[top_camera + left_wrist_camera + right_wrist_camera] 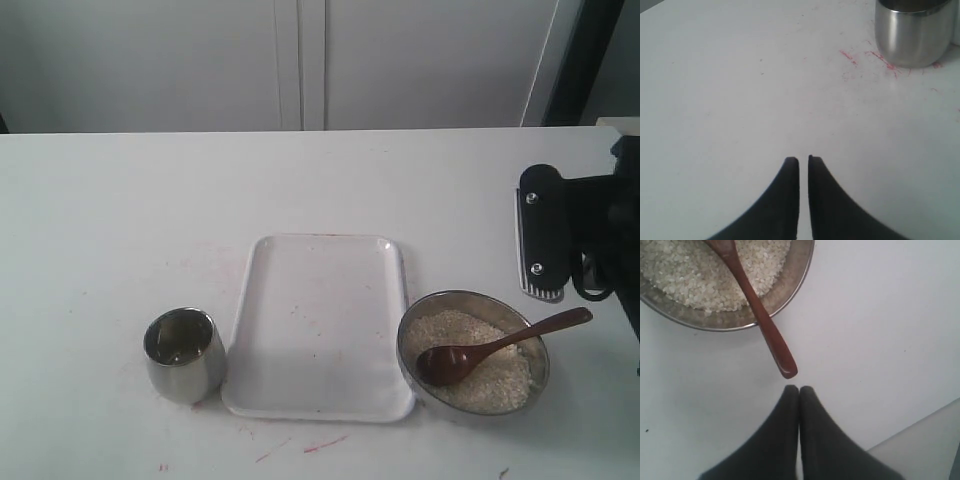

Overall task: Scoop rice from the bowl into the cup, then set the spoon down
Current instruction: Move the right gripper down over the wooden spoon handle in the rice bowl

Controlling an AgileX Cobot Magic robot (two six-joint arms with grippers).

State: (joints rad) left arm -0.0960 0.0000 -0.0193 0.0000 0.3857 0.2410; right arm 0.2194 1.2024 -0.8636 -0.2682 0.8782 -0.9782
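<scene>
The steel bowl [470, 296] stands at the front right with off-white rice [490, 385] in it. The wooden spoon [520, 338] lies in the rice, its handle leaning over the right rim. The steel cup [183, 352] stands upright at the front left. My right gripper [542, 293] hangs just behind the bowl's right side. In the right wrist view this gripper [799, 388] is shut and empty, a little short of the spoon [760, 315] handle's end, with bowl [790, 285] and rice [685, 275] beyond. My left gripper [803, 159] is slightly open and empty, well back from the cup [915, 35].
A flat white tray [318, 325] lies between cup and bowl. Red marks stain the table around the cup [880, 60]. The table's edge [920, 425] runs close by the right gripper. The left gripper does not show in the exterior view.
</scene>
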